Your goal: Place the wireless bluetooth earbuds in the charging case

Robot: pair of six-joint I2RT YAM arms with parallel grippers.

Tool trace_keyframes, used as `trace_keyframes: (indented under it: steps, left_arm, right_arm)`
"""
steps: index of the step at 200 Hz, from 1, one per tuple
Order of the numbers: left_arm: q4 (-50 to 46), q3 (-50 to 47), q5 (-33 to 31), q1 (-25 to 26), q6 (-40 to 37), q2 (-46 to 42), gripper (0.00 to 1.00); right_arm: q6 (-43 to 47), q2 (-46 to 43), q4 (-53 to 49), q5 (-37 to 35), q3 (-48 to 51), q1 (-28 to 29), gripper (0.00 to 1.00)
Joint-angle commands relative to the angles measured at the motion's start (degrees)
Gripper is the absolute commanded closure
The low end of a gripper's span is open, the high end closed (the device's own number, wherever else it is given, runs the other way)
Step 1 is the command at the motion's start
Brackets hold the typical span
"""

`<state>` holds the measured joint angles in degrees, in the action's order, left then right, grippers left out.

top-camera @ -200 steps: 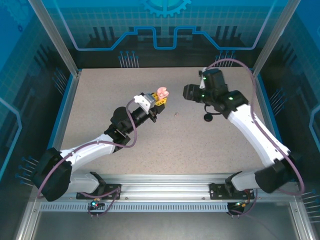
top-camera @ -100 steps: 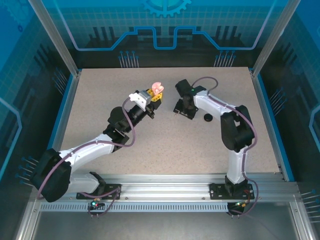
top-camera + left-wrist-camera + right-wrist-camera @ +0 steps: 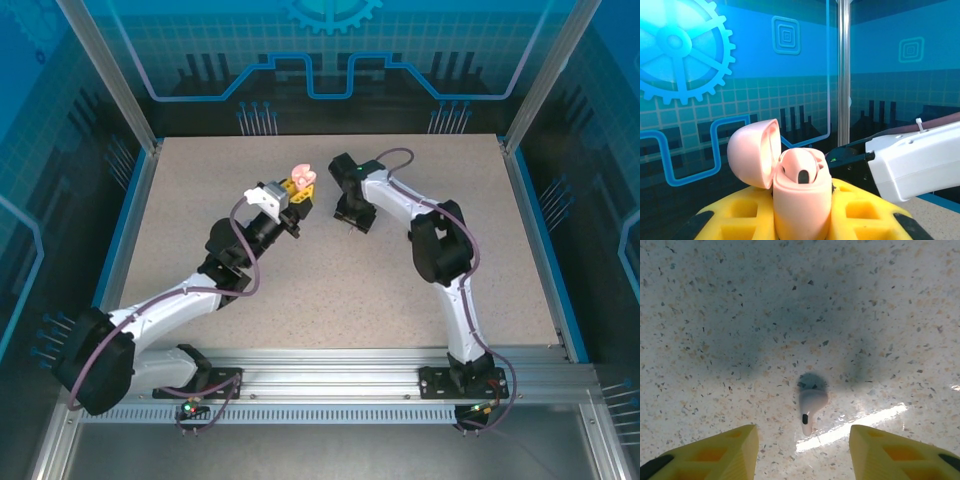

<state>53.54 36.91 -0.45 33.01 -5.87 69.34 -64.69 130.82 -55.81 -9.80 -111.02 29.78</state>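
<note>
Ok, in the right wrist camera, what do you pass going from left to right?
A yellow finger of the right pincer, then the pale earbud lying on the speckled table, then the pincer's other yellow finger.

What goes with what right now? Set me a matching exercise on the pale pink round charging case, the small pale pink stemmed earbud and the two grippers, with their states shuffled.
Things
1. pale pink round charging case
2. small pale pink stemmed earbud
3. left gripper
4. right gripper

States
a. open, fingers either side of the earbud, not touching it
b. lying on the speckled tabletop
c. lid hinged open, held up off the table
d. shut on the case

Pairs: 1-c, 2-b, 3-d, 4-a
</note>
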Motion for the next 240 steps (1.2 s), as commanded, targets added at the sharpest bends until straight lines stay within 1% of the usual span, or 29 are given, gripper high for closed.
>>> trace_keyframes:
  steps: [1,22,85,154,201,221,240]
  left_arm:
    - [3.66,-0.76,-0.61,-0.94,1.68,-1.71,1.00]
    - [3.77,-1.05,-0.30,-1.44,2.09,-1.80,1.00]
    - [4.03,-1.40,0.10,-2.33,3.13,-1.82,1.00]
    - [4.15,-0.96,0.52,-2.44,3.76,-1.03,1.00]
    - [4.12,-0.56,0.66,-2.46,4.02,-0.61,1.00]
    - [4.18,-0.26,0.79,-2.44,4.28,-0.35,1.00]
    - [4.12,-0.01,0.97,-2.46,4.42,-0.09,1.00]
  right_arm:
    - [-1.66,2.17,-5.21,-1.89,-3.67,0.76,0.50]
    - [-1.75,4.74,-6.09,-2.23,-5.14,0.89,0.52]
    - [-2.02,6.50,-6.06,-2.72,-5.41,0.63,0.57]
    - [-1.28,7.07,-5.55,-3.53,-5.10,-0.25,0.60]
    - [-0.24,7.18,-4.85,-4.06,-5.04,-0.77,0.61]
    - [0.37,7.00,-4.76,-4.48,-4.91,-1.09,0.64]
    - [0.79,6.93,-4.66,-4.55,-4.79,-1.42,0.65]
